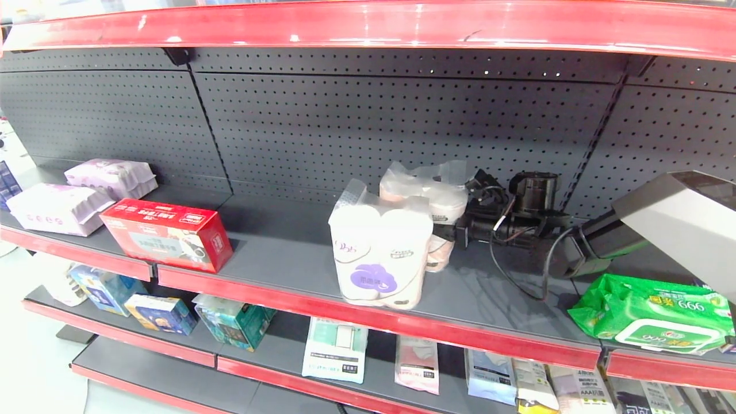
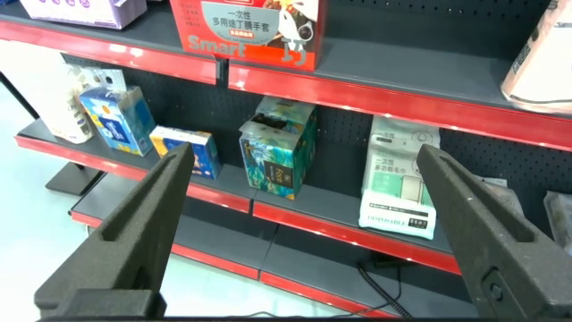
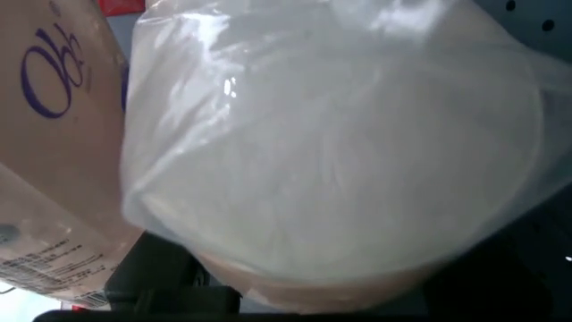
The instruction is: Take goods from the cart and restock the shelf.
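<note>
Two plastic-wrapped toilet roll packs stand on the dark middle shelf (image 1: 287,253). The front pack (image 1: 379,253) is upright near the red edge. The rear pack (image 1: 428,192) sits just behind it, and my right gripper (image 1: 455,234) presses in from the right, shut on its lower side. That rear pack (image 3: 340,152) looms very close in the right wrist view, with the front pack (image 3: 54,152) beside it. My left gripper (image 2: 304,156) hangs open and empty below, facing the lower shelves.
A red box (image 1: 167,233) and two purple tissue packs (image 1: 57,208) lie at the shelf's left, and a green wipes pack (image 1: 655,313) at its right. Boxes and packets (image 2: 400,183) stand on the shelf below. A red-edged shelf (image 1: 368,26) runs overhead.
</note>
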